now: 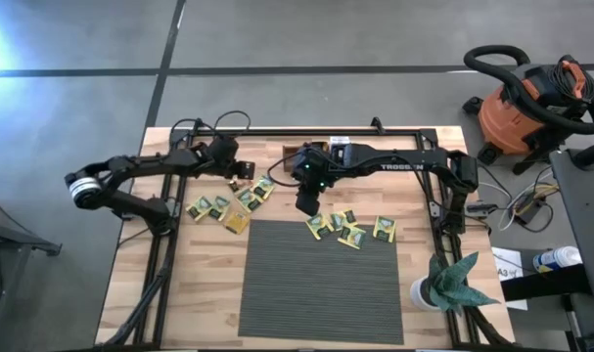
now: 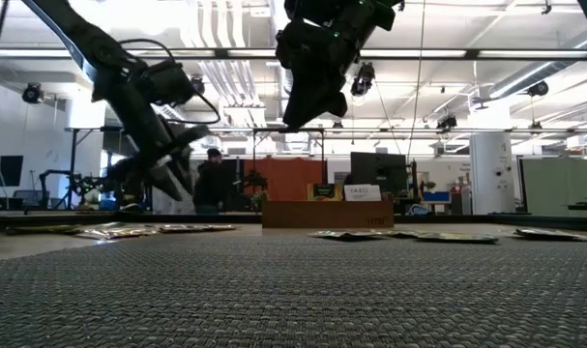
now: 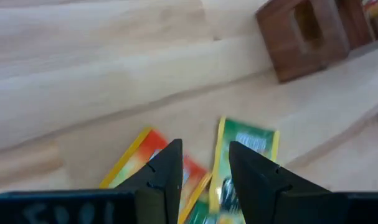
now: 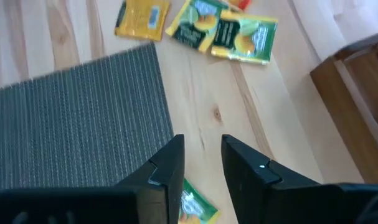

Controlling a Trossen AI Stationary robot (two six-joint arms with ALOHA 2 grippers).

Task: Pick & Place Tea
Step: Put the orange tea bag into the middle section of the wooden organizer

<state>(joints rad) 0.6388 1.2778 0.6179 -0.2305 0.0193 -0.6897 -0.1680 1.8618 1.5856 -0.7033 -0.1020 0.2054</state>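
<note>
Hovering above the table's middle, the right gripper point(image 1: 307, 204) hangs with fingers slightly spread and empty, just off the far edge of the grey mat point(image 1: 316, 279). The left gripper point(image 1: 246, 177), fingers also parted and empty, sits low toward the far edge beside the wooden tray point(image 3: 310, 34). Tea sachets point(image 1: 225, 207) lie scattered along the mat's far edge, on both sides.
</note>
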